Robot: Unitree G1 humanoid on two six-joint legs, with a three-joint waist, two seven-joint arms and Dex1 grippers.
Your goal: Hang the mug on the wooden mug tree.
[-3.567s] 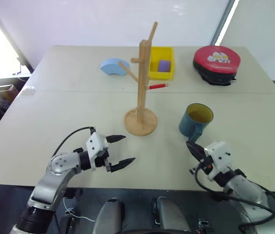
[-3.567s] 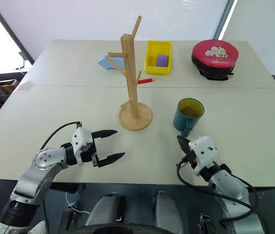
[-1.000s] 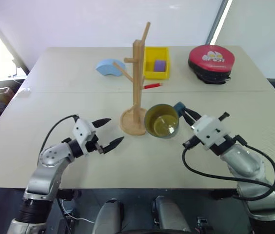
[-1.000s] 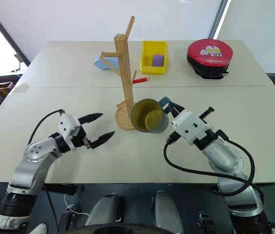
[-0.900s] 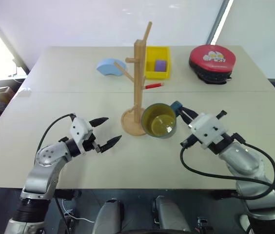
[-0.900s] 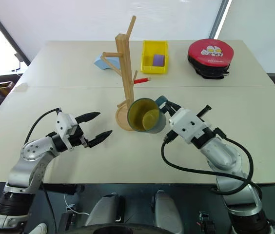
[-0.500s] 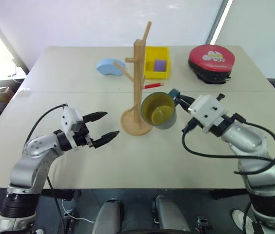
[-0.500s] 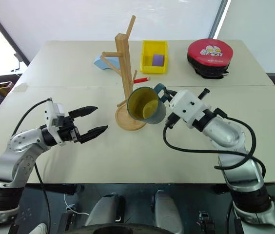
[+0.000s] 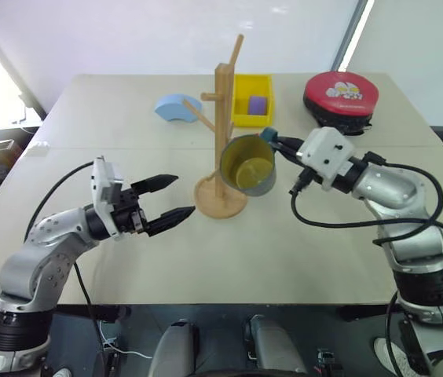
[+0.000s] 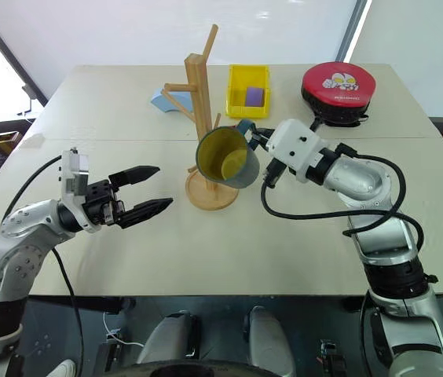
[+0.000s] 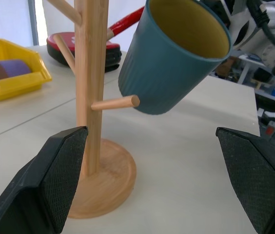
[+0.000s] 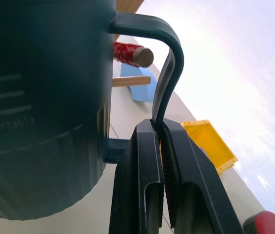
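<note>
The blue-grey mug (image 9: pixel 247 165) with its yellow-olive inside hangs tilted in the air, its mouth turned toward me. It sits just right of the wooden mug tree's post (image 9: pixel 223 118) and above the round base (image 9: pixel 220 198). My right gripper (image 9: pixel 272 140) is shut on the mug's loop handle (image 12: pixel 169 73), pinching the thin handle between both fingers. In the left wrist view a short lower peg (image 11: pixel 114 103) ends right at the mug's wall (image 11: pixel 166 73); whether they touch I cannot tell. My left gripper (image 9: pixel 178 196) hovers open, left of the base, holding nothing.
At the back of the table lie a pale blue half-disc block (image 9: pixel 178 107), a yellow bin (image 9: pixel 254 100) holding a purple block, and a red-and-black round case (image 9: pixel 343 98). A red-tipped peg sticks out from the tree's post.
My right gripper has carried the mug up and leftward, closer to the tree's post. My left gripper has risen a little and stays open.
</note>
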